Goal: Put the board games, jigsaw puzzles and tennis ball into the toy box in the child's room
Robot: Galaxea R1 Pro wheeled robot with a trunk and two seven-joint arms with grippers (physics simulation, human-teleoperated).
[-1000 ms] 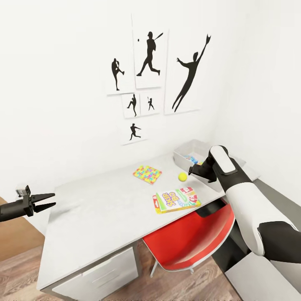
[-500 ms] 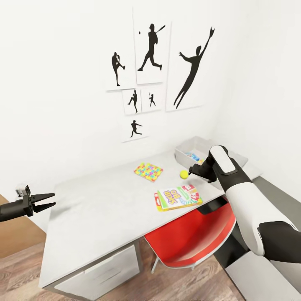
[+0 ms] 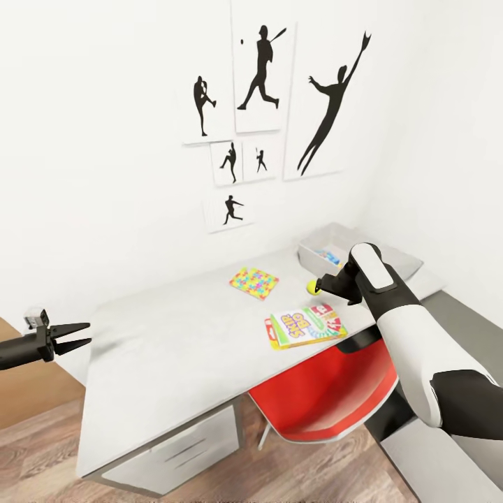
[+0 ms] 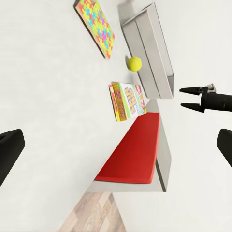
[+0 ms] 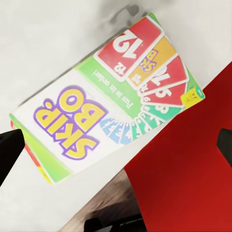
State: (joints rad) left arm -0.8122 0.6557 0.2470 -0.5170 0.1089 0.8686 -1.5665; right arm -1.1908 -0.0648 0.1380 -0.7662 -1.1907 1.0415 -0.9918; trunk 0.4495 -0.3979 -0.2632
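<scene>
Table [image 3: 175, 349] left half bare, open from above; red chair [image 3: 321, 398] blocks front edge below Skip-Bo box [image 3: 305, 326].

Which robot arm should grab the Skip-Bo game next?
Probably the right. Its gripper hangs above the table's near edge close to the Skip-Bo box, jaws open. The left gripper is off the table's far end.

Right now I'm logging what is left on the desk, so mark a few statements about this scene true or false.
1. The Skip-Bo box lies flat on the table. True.
2. The tennis ball sits inside the toy box. False: it rests on the table beside it.
3. The left gripper is shut on a jigsaw puzzle. False: it is open and holds nothing; one puzzle lies on the table.
4. A red chair is tucked at the table. True.
</scene>
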